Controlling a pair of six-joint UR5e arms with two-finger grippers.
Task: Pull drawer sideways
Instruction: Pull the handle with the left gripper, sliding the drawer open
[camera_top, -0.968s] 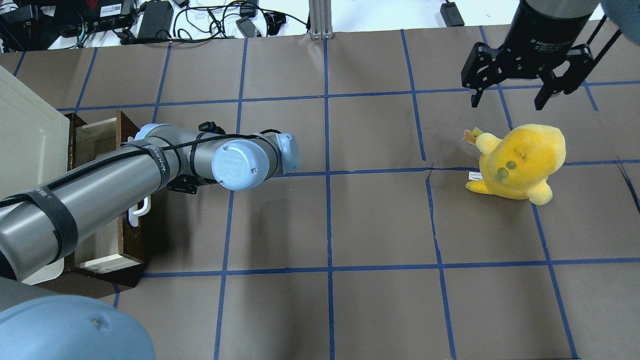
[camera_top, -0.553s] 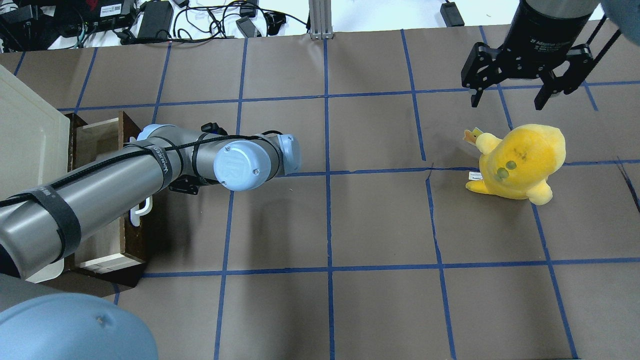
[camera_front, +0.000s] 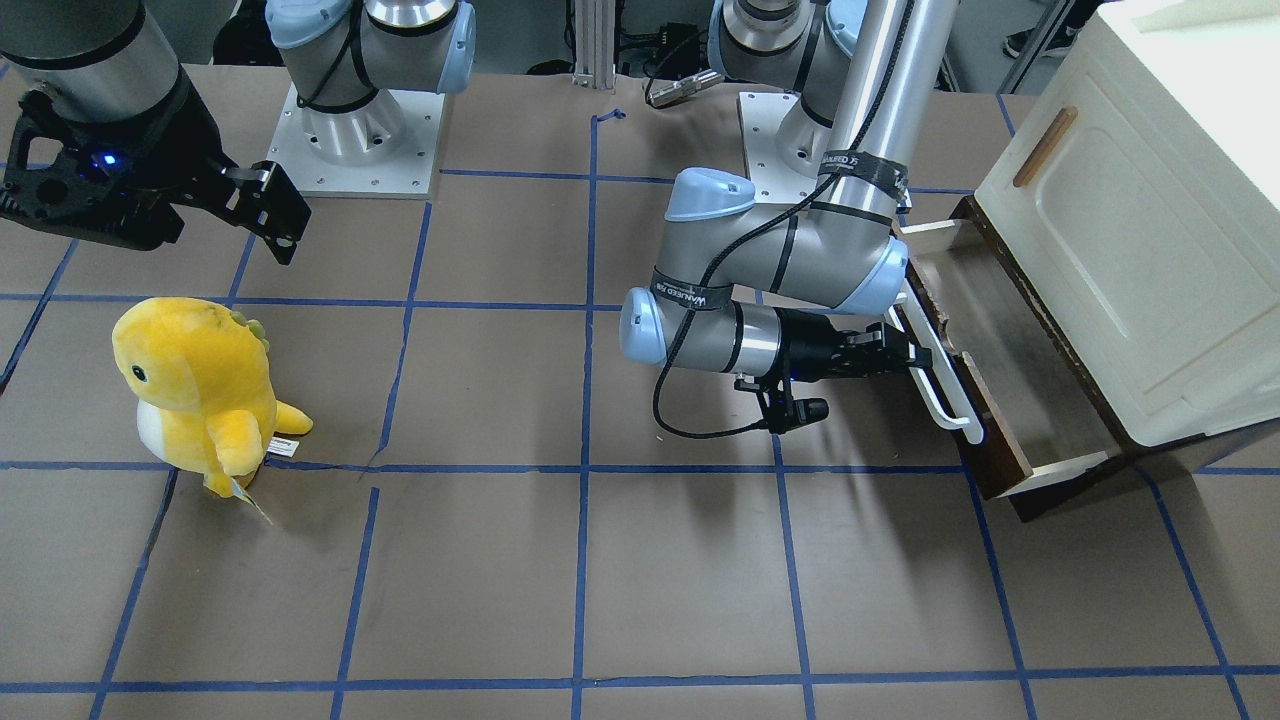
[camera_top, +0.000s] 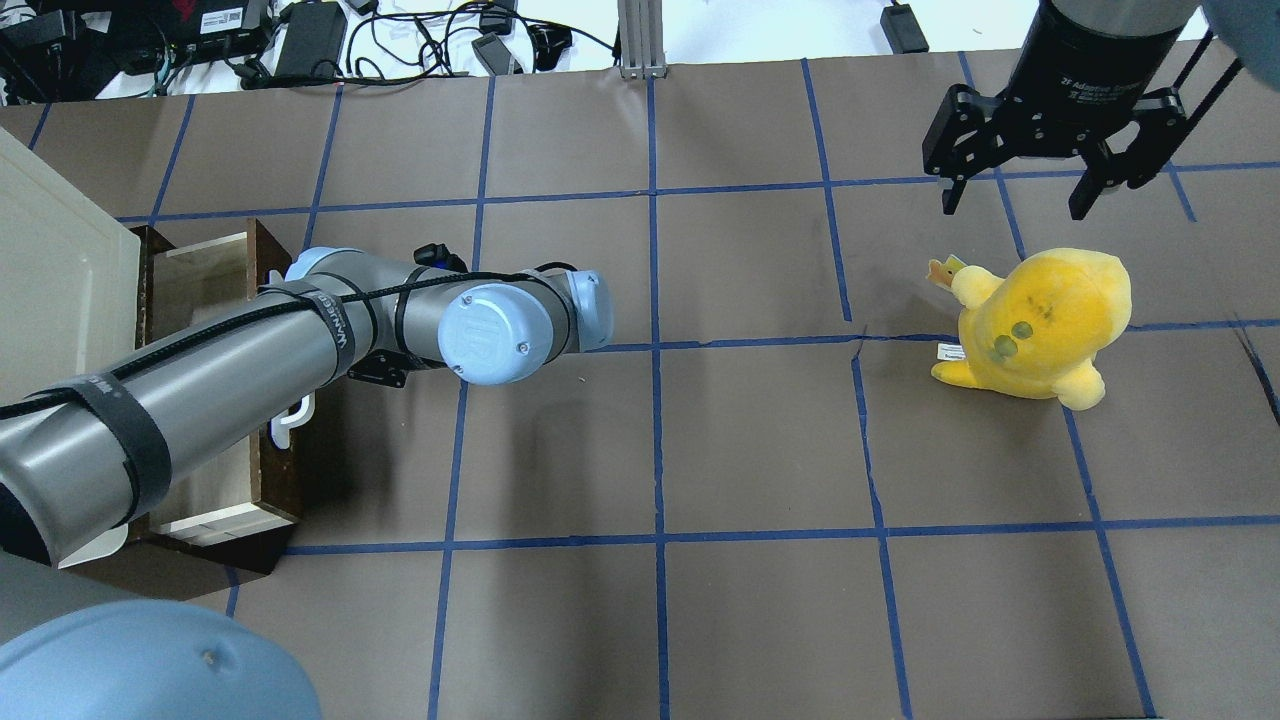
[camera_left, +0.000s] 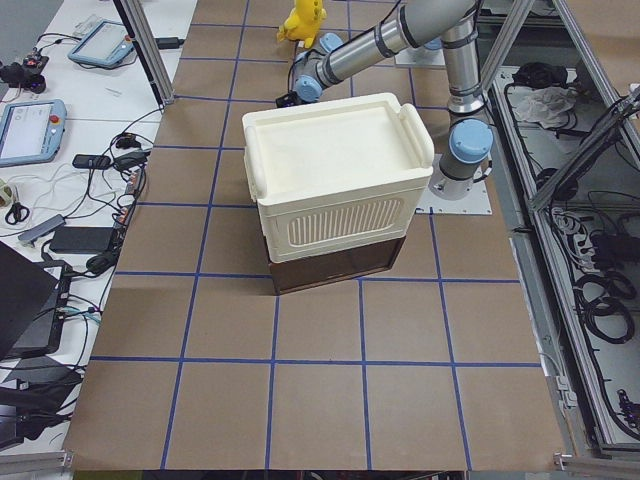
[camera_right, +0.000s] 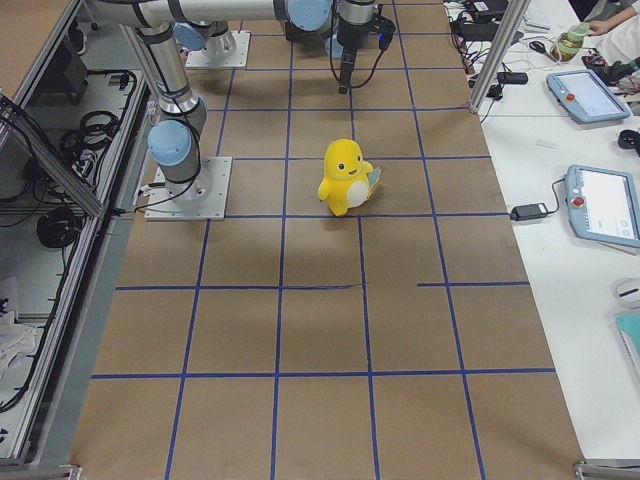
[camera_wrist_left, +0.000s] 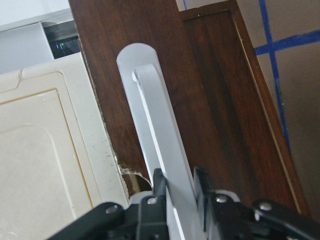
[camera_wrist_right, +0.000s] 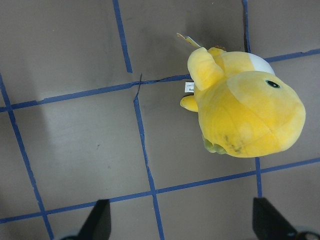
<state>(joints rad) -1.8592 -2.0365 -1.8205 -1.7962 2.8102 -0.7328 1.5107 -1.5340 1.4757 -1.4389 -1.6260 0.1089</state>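
Plush toy (camera_top: 1040, 320): yellow, white-bellied, standing upright on the counter (camera_top: 760, 440) (a paper tag (camera_top: 943, 270) sticks out beside it).
Cabinet (camera_front: 1150, 230): cream-white, with a small wooden handle (camera_front: 1044, 146), on the counter.
Counter: brown, gridded in blue tape.
Far edge: cables (camera_top: 400, 40), tangled.

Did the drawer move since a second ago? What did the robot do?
The dark brown wooden drawer with the white bar handle slid a little farther out of the cream-white cabinet, toward the table's middle, pulled by the left gripper shut on its handle. The open right gripper and the yellow plush toy stayed put.
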